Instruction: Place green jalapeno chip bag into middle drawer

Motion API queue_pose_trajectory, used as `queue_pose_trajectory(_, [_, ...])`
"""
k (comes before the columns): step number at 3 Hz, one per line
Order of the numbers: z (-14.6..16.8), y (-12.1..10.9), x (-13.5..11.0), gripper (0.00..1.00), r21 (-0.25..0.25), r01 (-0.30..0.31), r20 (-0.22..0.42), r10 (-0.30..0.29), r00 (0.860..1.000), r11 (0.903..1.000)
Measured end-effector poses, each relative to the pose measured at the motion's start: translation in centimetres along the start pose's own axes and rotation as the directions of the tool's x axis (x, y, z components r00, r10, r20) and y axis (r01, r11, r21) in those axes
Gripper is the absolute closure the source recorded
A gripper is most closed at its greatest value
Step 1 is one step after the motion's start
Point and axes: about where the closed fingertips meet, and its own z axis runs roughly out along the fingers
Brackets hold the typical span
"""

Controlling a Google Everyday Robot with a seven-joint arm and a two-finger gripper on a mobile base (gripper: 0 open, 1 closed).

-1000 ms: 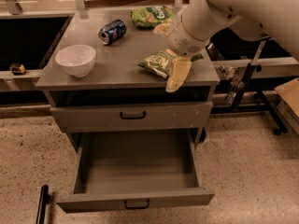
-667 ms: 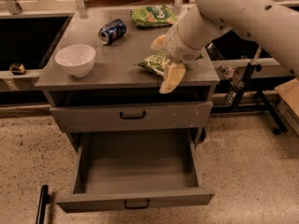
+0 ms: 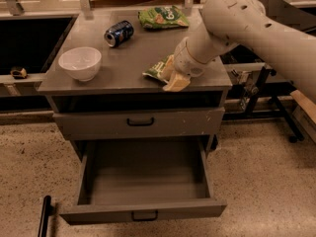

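The green jalapeno chip bag [image 3: 156, 69] lies on the grey tabletop [image 3: 123, 63] near its front right edge, and only its left end shows from under my arm. My gripper [image 3: 174, 79] sits on top of the bag at the table's front edge. The middle drawer [image 3: 144, 172] is pulled open below, its grey inside empty, with a small black handle [image 3: 144, 215] on its low front.
A white bowl [image 3: 80, 62] stands at the table's left. A blue can [image 3: 118, 33] and a darker green chip bag [image 3: 163, 17] lie at the back. A closed drawer front [image 3: 138, 123] sits above the open one. Black stand legs [image 3: 279, 110] are on the right.
My gripper has shifted left along the table's front edge and now covers more of the light-green bag. The drawer, bowl and can have not moved.
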Motion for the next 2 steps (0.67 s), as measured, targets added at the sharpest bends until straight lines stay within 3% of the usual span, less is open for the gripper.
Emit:
queue_pose_trajectory(1, [0.6,-0.5,1.2,0.88,0.012,-0.023,0.002,0.023,1.0,0.9997])
queue_pose_trajectory(2, [-1.4,-0.6,1.6,1.0,0.027,-0.049,0.076,0.047,0.996,0.9984])
